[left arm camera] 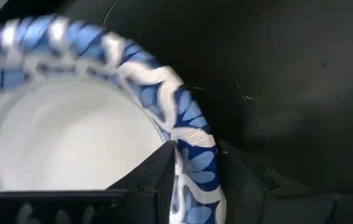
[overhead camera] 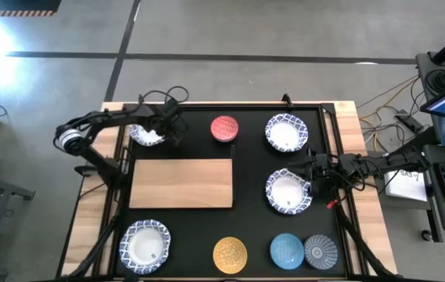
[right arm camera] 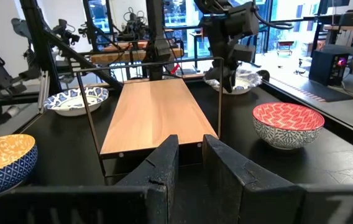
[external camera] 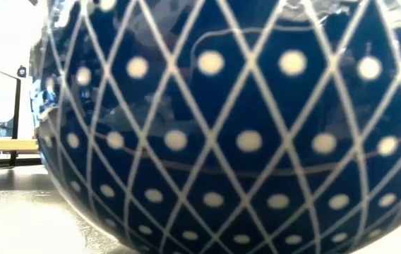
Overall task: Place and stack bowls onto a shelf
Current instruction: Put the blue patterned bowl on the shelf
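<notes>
My left gripper [overhead camera: 160, 129] is shut on the far-left white bowl with a blue rim [overhead camera: 144, 135], also seen in the right wrist view as the bowl [right arm camera: 243, 83] under the left gripper [right arm camera: 226, 78]. My right gripper [overhead camera: 305, 168] hovers shut and holds nothing, just beyond the far rim of the right-middle white bowl [overhead camera: 287, 193]. Its fingers [right arm camera: 191, 155] point toward the light-wood shelf [overhead camera: 182, 182]. The red bowl [overhead camera: 224, 128] sits on its base far of the shelf. A third white bowl [overhead camera: 285, 131] stands far right and another [overhead camera: 144, 244] near left. My left gripper holds the bowl by its blue patterned rim [left arm camera: 192, 146], on the side toward the red bowl. One finger [left arm camera: 155, 171] is inside the bowl and one [left arm camera: 248, 183] outside. The fingers come from above, pointing down. Whether the bowl is lifted clear, I cannot tell.
The yellow bowl [overhead camera: 230, 254], light blue bowl [overhead camera: 287, 251] and grey-blue bowl [overhead camera: 320, 251] line the near edge. A dark blue patterned bowl wall [external camera: 229, 141] fills the low view. Thin metal posts [right arm camera: 219, 99] rise at the shelf's corners. The shelf top is bare.
</notes>
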You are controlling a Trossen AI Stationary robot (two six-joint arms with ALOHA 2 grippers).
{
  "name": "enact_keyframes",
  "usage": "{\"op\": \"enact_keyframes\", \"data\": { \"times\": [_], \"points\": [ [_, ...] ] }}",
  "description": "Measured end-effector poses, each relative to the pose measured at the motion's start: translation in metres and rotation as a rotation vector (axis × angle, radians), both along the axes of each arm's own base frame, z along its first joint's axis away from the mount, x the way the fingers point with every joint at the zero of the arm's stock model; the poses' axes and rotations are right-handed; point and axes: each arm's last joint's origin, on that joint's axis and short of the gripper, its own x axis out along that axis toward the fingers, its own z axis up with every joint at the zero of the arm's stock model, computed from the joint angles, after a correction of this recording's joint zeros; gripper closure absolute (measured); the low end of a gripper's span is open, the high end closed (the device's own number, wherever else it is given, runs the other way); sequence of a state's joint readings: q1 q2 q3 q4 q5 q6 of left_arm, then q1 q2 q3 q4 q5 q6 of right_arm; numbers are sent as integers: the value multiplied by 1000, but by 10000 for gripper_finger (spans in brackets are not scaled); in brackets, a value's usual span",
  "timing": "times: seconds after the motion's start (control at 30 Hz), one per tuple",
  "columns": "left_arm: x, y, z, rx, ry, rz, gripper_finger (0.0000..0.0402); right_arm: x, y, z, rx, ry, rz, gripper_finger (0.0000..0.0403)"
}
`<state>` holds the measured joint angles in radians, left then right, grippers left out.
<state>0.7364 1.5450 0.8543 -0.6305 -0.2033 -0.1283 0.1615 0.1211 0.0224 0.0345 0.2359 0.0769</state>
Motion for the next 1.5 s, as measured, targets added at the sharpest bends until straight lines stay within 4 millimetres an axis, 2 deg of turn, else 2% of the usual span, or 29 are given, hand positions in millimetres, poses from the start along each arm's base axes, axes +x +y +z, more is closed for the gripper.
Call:
{"op": "enact_keyframes", "data": {
  "times": [0.3,0.47,0.63,0.83,1.17,1.3,1.5],
  "points": [
    [0,1,-2,23,29,13,391,0,0,0,0,0,0,339],
    [1,-8,6,11,7,-1,396,0,0,0,0,0,0,339],
    [5,-25,18,17,-7,-53,399,0,0,0,0,0,-1,339],
    [14,-55,42,73,-107,-136,400,0,0,0,0,0,0,339],
    [16,-121,80,94,-310,-262,400,0,0,0,0,0,-1,339],
    [15,-147,88,65,-378,-298,400,0,0,0,0,0,-1,339],
    [8,-181,87,-31,-373,-283,400,0,0,0,-1,0,0,339]
  ]
}}
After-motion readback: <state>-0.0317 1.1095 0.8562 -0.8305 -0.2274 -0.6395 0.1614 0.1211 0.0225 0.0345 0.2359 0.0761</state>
